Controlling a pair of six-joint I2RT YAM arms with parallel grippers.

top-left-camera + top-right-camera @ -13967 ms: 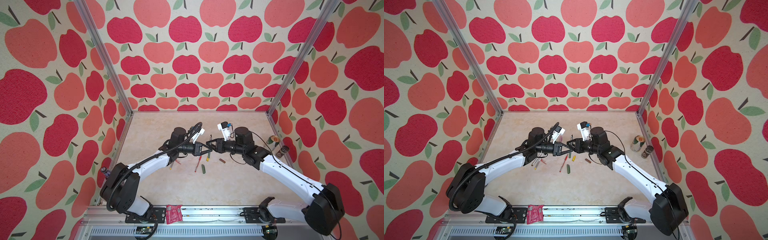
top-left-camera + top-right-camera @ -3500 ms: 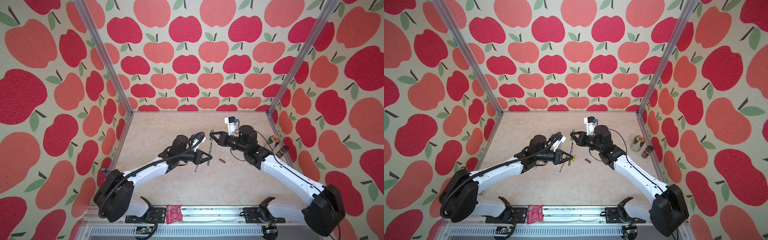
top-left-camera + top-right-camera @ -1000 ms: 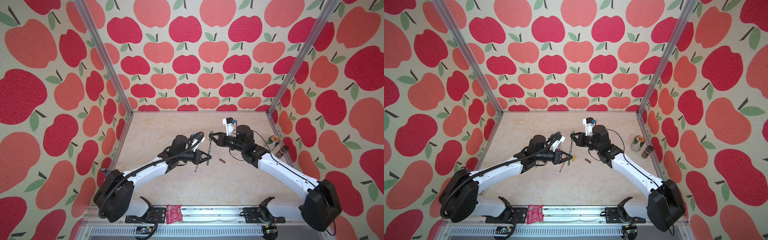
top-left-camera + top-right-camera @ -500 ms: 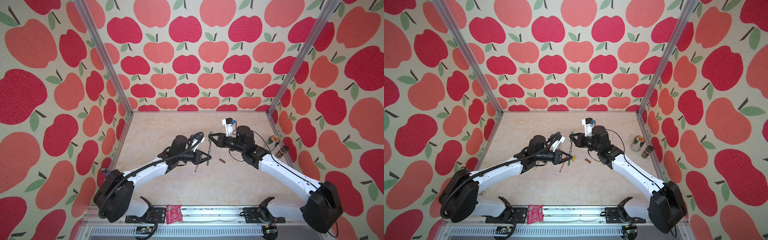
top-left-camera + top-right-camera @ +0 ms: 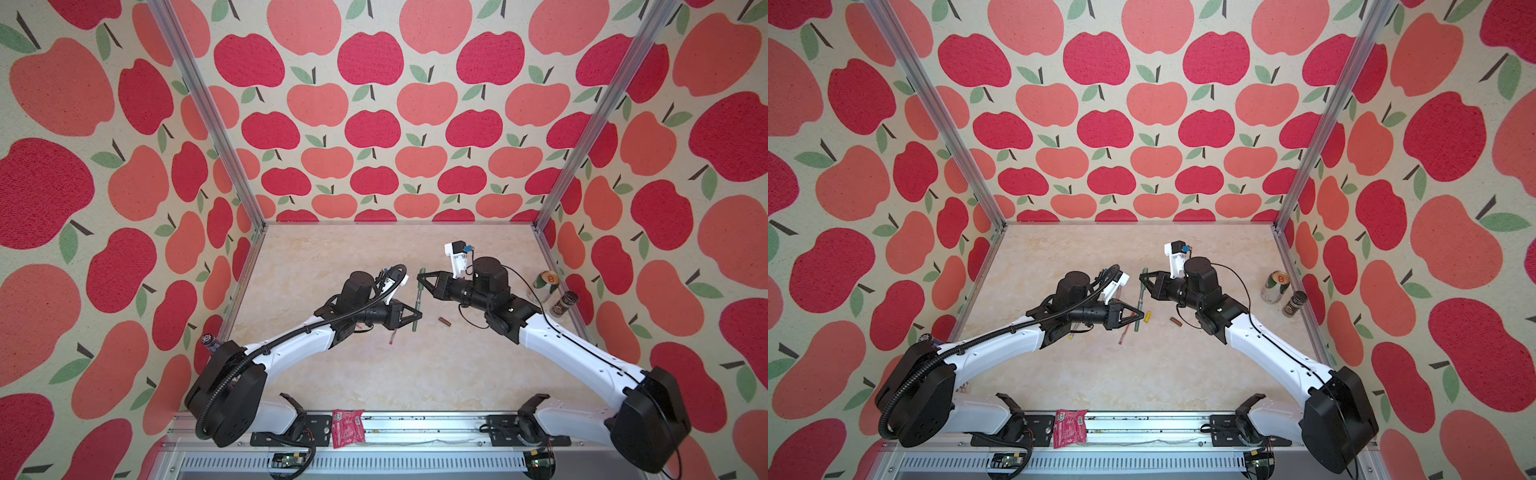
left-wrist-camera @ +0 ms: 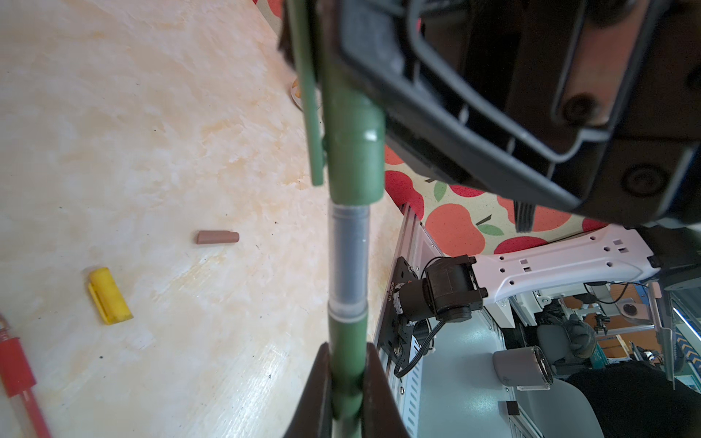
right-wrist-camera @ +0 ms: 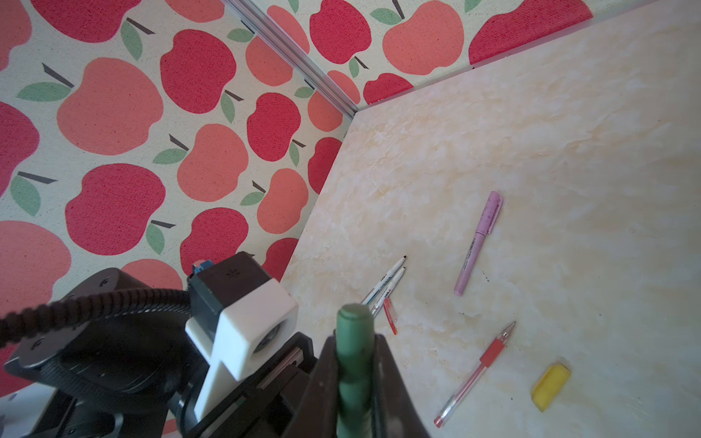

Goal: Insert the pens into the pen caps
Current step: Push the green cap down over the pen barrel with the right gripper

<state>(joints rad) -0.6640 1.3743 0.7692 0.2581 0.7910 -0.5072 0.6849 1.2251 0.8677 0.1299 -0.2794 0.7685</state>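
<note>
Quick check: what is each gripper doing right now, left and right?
Left gripper: closed, holding the green pen by its barrel.
Right gripper: closed, holding the green cap.

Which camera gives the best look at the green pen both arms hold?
The left wrist view: the green pen fills the frame, its barrel in the left gripper, the green cap over its tip. The right wrist view shows only its end in the right gripper. In both top views the pen is a thin stick.
</note>
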